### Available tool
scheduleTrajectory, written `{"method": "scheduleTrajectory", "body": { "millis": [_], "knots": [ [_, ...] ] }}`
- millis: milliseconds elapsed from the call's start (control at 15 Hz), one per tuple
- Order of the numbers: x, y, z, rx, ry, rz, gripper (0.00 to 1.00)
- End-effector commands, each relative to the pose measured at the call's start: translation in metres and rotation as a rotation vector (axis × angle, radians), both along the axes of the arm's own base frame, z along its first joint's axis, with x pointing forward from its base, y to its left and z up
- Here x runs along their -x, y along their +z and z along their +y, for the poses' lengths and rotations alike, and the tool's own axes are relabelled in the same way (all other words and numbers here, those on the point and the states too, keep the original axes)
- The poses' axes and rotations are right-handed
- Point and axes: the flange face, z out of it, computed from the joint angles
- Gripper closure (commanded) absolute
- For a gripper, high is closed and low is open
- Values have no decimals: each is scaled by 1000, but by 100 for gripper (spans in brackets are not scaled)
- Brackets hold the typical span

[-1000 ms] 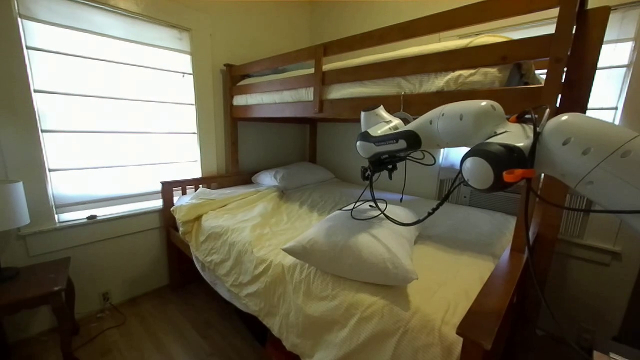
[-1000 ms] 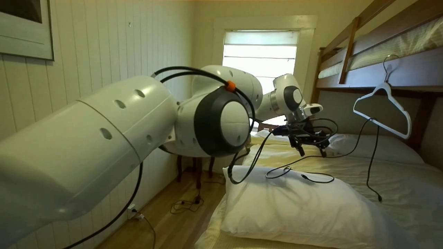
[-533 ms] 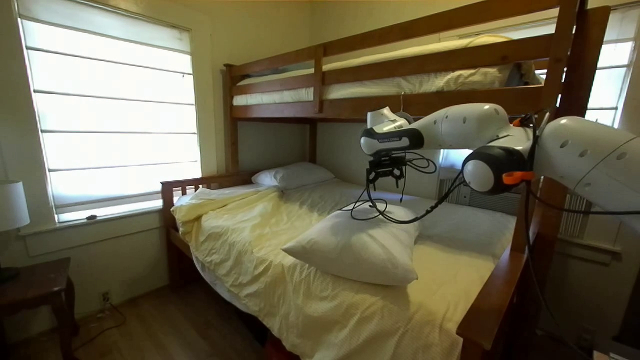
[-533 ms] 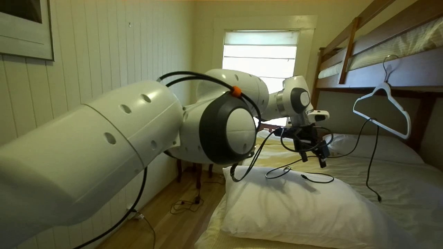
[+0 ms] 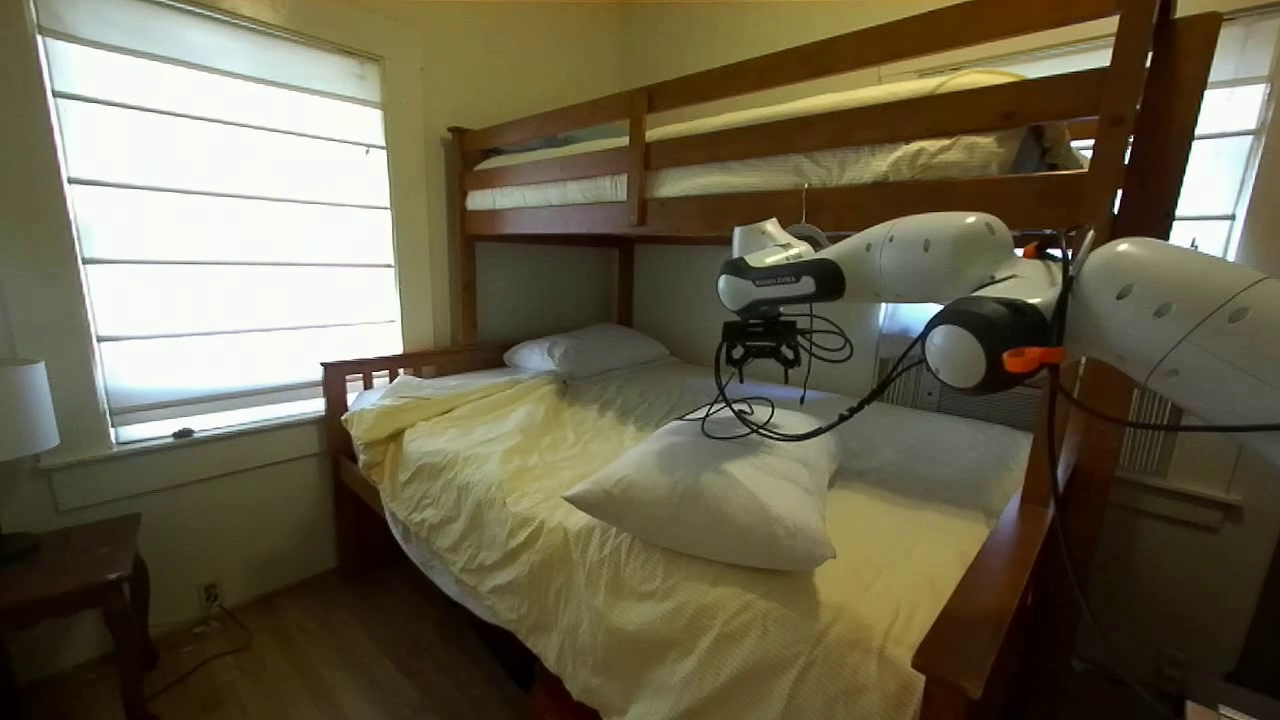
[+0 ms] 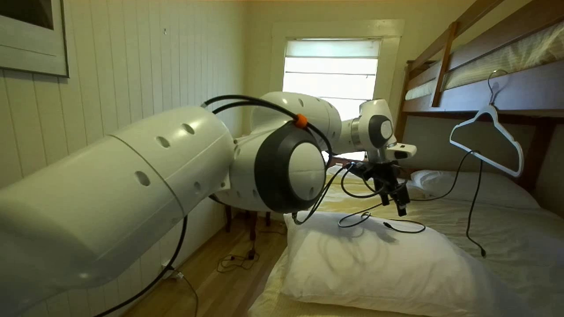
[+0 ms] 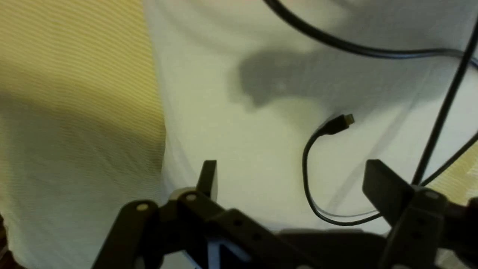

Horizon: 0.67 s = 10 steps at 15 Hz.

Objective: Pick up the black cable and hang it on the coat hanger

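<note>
The black cable [image 6: 405, 232] lies in loose loops on the pillow, with one plug end there. It runs up and over the bottom bar of the white coat hanger [image 6: 488, 109], its other end hanging down free. The hanger hangs from the upper bunk's rail; in an exterior view it is mostly hidden behind the arm [image 5: 808, 232]. My gripper [image 6: 393, 208] is open and empty, pointing down above the pillow's far part; it also shows in an exterior view [image 5: 763, 374]. In the wrist view, the cable's plug [image 7: 334, 125] lies beyond the open fingers [image 7: 291, 166], with the cord curving below between them.
A white pillow [image 5: 700, 490] lies on the bed with a yellow cover [image 5: 620, 600]. The upper bunk's wooden rail [image 6: 528, 90] runs above the bed. Thicker arm cabling [image 6: 317, 211] droops down to the pillow's far edge. Another pillow [image 5: 600, 350] lies at the bed's far end.
The arm has moved down and my gripper has turned, so its fingers now sit lower over the pillow. The cable and the hanger have not visibly moved.
</note>
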Motion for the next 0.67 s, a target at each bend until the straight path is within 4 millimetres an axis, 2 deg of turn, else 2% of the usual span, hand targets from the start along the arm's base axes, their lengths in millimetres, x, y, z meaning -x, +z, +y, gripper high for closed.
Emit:
{"method": "scheduleTrajectory", "body": {
  "millis": [0,200,333,600],
  "knots": [
    [-8,9,5,-71,-105,-146,0],
    [-15,26,7,-59,-146,-258,0],
    [-17,22,5,-65,-166,-282,0],
    [-17,1,0,-117,-175,-270,0]
  ]
}}
